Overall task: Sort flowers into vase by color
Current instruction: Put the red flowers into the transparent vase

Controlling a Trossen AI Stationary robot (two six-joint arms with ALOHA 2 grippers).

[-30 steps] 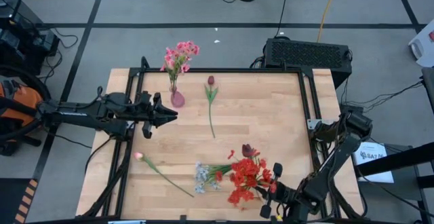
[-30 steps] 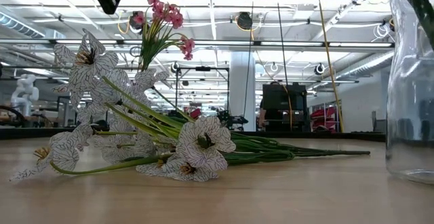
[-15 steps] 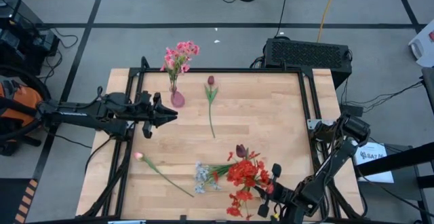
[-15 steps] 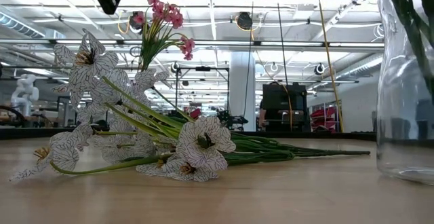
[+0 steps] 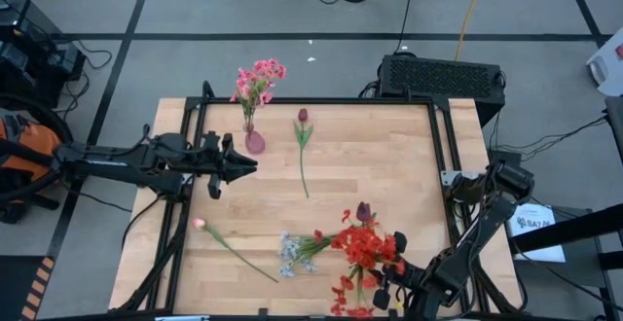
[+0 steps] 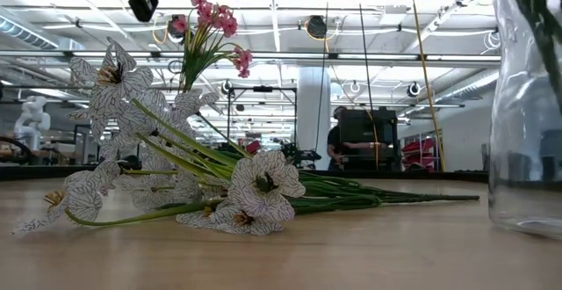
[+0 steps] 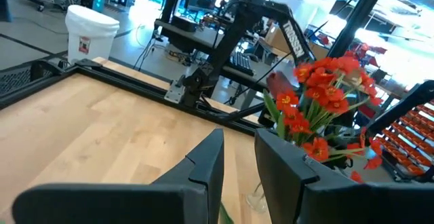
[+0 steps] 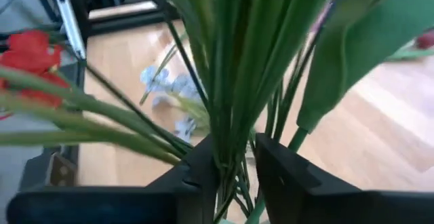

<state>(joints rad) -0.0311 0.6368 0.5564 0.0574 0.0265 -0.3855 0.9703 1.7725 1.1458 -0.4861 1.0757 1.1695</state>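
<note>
**Left arm.** We find the left claw [image 5: 249, 165] above the left part of the worktop [image 5: 389, 165], near the pink vase [image 5: 255, 143]. In the left wrist view its fingers [image 7: 203, 166] stand apart with a clear gap between them. The claw is released and carries nothing.

**Right arm.** The right claw [image 5: 383, 297] sits at the near edge of the worktop, at the foot of the red bunch [image 5: 365, 248]. In the right wrist view a bundle of green stems [image 8: 234, 68] runs between the two fingers [image 8: 200, 166]. We cannot tell whether the claw is clenched on these stems or merely stands around them.

**Flowers and vases.**
- The pink spray [image 5: 258, 76] stands in the pink vase at the far left of the worktop.
- One maroon tulip [image 5: 303, 117] lies flat right of that vase, apart from it.
- The pink bud [image 5: 200, 224] lies at the near left, its stem running toward the pale bunch [image 5: 292, 253].
- The pale bunch lies flat, just left of the red bunch.
- A second maroon tulip [image 5: 364, 211] stands up among the red clusters.
- In the low view a clear glass vase [image 6: 527, 149] stands at the right edge, with dark stems inside.

A person [image 6: 338, 142] shows in the room beyond.
</note>
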